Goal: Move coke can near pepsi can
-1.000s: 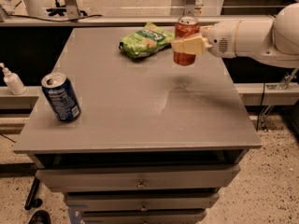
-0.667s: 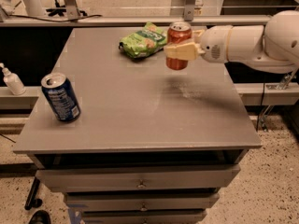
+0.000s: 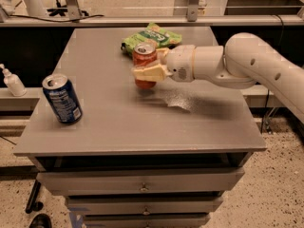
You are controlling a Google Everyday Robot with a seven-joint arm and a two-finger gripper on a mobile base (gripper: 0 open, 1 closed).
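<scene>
The red coke can [image 3: 144, 57] is upright in my gripper [image 3: 148, 72], held just above the middle of the grey table [image 3: 114, 118]. The gripper's cream fingers [image 3: 145, 73] are shut around the can's lower half, with the white arm reaching in from the right. The dark blue pepsi can [image 3: 62, 99] stands slightly tilted near the table's front left corner, well to the left of the coke can.
A green chip bag [image 3: 151, 35] lies at the back of the table behind the coke can. A white pump bottle [image 3: 13, 81] stands on a lower shelf to the left. Drawers [image 3: 142, 186] sit under the tabletop.
My gripper has carried the coke can leftward, from the table's right side to its middle. The pepsi can and chip bag have not moved.
</scene>
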